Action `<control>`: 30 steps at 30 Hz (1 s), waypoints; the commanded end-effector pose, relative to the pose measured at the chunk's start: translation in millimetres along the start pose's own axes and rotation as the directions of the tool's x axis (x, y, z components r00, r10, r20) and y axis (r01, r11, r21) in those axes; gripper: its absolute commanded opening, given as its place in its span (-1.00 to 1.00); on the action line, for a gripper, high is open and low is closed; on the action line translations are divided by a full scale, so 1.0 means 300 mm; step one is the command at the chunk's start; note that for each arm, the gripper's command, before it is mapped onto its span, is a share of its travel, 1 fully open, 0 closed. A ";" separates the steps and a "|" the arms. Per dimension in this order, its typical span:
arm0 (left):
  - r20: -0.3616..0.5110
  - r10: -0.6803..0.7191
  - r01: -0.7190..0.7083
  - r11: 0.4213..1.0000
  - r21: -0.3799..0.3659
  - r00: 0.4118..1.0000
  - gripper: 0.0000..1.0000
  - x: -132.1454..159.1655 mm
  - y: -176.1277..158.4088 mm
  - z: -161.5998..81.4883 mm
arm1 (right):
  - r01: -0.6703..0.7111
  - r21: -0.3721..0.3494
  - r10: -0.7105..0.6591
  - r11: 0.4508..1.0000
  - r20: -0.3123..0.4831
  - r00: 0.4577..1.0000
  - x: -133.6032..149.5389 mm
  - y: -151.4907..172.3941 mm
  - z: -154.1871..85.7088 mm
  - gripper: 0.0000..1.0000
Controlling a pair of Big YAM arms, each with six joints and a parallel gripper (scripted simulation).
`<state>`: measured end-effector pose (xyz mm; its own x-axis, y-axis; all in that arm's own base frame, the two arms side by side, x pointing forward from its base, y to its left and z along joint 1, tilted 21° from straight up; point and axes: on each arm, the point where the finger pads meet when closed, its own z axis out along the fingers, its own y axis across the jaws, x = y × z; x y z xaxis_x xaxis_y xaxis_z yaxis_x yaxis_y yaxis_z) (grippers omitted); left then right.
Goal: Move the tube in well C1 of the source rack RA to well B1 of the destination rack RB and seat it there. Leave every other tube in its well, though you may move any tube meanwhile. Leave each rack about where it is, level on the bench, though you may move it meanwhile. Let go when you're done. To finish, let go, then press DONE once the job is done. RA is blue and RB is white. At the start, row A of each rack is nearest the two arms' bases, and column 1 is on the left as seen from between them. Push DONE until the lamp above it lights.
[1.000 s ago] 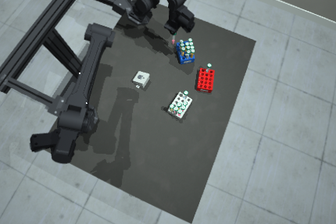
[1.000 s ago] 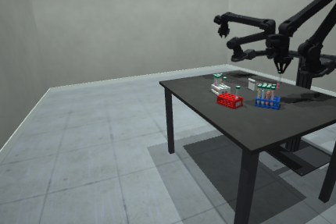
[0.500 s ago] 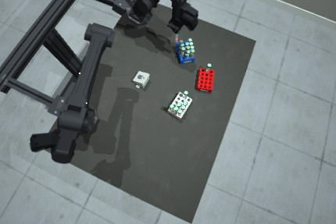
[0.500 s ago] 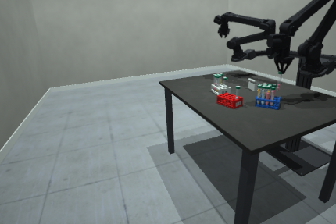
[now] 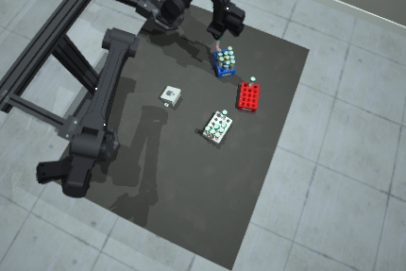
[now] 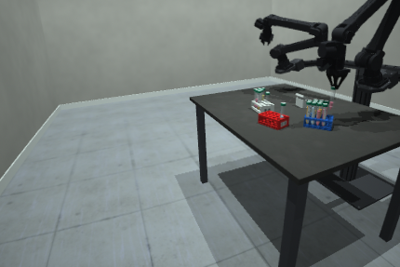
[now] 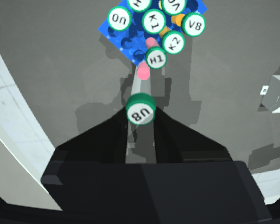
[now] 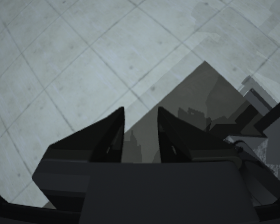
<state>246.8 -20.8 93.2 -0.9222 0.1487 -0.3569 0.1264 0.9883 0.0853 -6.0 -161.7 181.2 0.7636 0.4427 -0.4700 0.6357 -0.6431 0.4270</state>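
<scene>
Black above the dark worktop (image 5: pixel 189 173) (image 6: pixel 288 152) (image 8: pixel 190 95), in the top view: can see the left claw (image 5: pixel 216 36) (image 6: pixel 336 86) (image 7: pixel 140 113) with a tube (image 5: pixel 217 45) (image 6: pixel 332 97) (image 7: pixel 140 110) below it, just beside the blue source rack RA (image 5: pixel 227 74) (image 6: pixel 319 124) (image 7: pixel 104 29). Near that, can make out a red rack (image 5: pixel 247 110) (image 6: pixel 272 120), bearing a lone green-capped tube (image 5: pixel 253 79) (image 6: pixel 283 109) at one end, then the white destination rack RB (image 5: pixel 228 126) (image 6: pixel 263 108), partly filled. Closer to the arms' bases, can find a small white box (image 5: pixel 170 95) (image 6: pixel 300 100) (image 7: pixel 272 92).

In the exterior view, can see the held tube hanging roughly upright above the worktop, well apart from RB; can see both racks standing level. Well apart from the racks, can find the right claw (image 6: pixel 266 42) (image 8: pixel 141 113) raised and pointing down.

In the left wrist view, can read U8 on the green cap, pinched between nearly closed fingers, with pink at the tube's lower end. Cannot tell which well it belongs to. Just past it, can read H1 on another cap (image 7: pixel 156 58) at RA.

In the right wrist view, can see fingers parted by a modest gap, with nothing between.
</scene>
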 end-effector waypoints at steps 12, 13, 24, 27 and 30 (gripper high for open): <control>0.042 0.009 -0.008 1.000 -0.005 0.999 -1.00 -0.131 0.065 -0.031 | -0.008 -0.029 0.009 1.000 0.016 1.000 -0.027 0.029 -0.037 -0.40; 0.042 0.009 -0.008 1.000 -0.005 0.999 -1.00 -0.135 0.070 -0.031 | -0.008 -0.029 0.009 1.000 0.016 1.000 -0.027 0.029 -0.037 -0.40; 0.018 0.010 -0.010 1.000 -0.002 1.000 -1.00 -0.110 0.076 -0.016 | -0.008 -0.029 0.009 1.000 0.016 1.000 -0.027 0.029 -0.037 -0.40; 0.018 0.010 -0.010 1.000 -0.002 1.000 -1.00 -0.110 0.076 -0.016 | -0.008 -0.029 0.009 1.000 0.016 1.000 -0.027 0.029 -0.037 -0.40; 0.018 0.010 -0.010 1.000 -0.002 1.000 -1.00 -0.110 0.076 -0.016 | -0.008 -0.029 0.009 1.000 0.016 1.000 -0.027 0.029 -0.037 -0.40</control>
<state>267.9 -4.0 101.7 -0.9213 0.1552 -0.3566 0.1317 0.9873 0.0893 -6.0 -161.7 181.2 0.7636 0.4427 -0.4700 0.6357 -0.6431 0.4270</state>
